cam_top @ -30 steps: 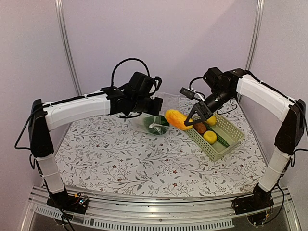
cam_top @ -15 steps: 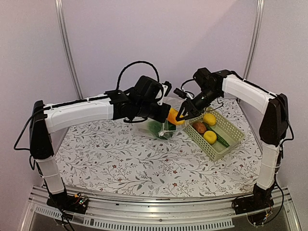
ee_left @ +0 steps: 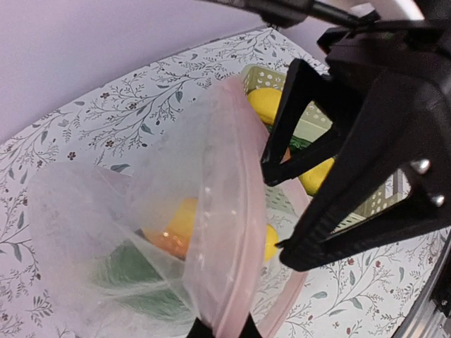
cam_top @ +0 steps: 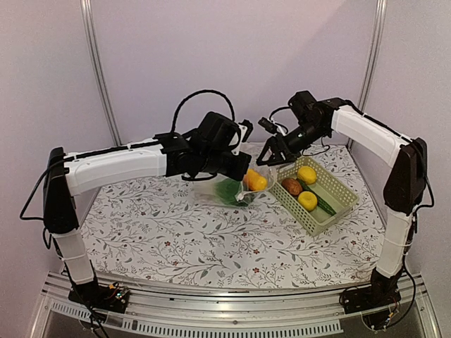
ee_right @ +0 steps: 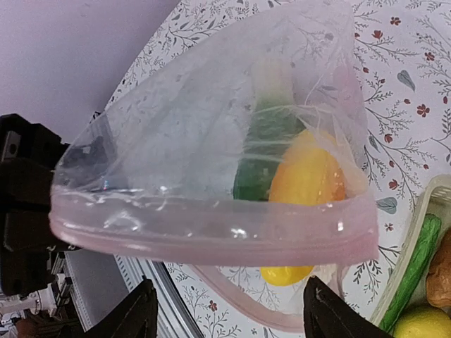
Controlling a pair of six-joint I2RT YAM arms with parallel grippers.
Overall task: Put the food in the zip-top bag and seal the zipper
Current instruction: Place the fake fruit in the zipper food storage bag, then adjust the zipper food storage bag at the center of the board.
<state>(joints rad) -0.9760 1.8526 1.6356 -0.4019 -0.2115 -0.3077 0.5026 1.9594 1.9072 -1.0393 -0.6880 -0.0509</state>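
The zip-top bag (ee_left: 91, 204) blurs the leafy green vegetable (ee_left: 130, 271) inside it.

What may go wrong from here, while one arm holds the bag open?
Only the left gripper pinches the zipper, at one spot; the zip-top bag might slip or sag shut as more goes in.
The orange piece lies close to the mouth and might roll out if the bag tilts.
The open right gripper is near the strip and might snag it when pulling away.
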